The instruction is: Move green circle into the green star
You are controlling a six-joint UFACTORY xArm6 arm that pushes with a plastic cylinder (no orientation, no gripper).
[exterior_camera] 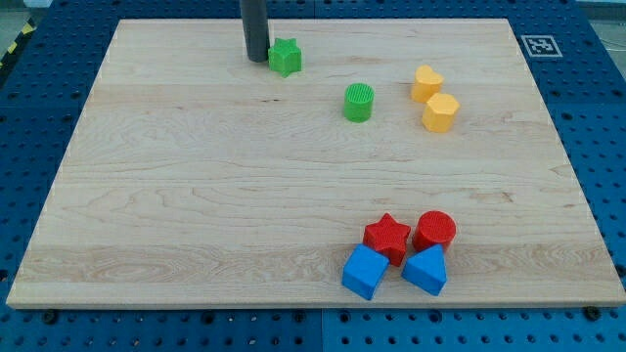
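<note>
The green circle [359,102] stands on the wooden board, right of centre in the view's upper half. The green star [286,58] lies near the view's top, up and to the left of the circle, with a clear gap between them. My tip [257,58] rests on the board just left of the green star, close to it or touching it. The tip is well to the left of the green circle.
A yellow heart [426,83] and a yellow hexagon [441,112] sit right of the green circle. Near the view's bottom right are a red star [387,236], a red circle [435,231] and two blue blocks [365,272] [425,270]. The board's top edge [391,20] is close behind the green star.
</note>
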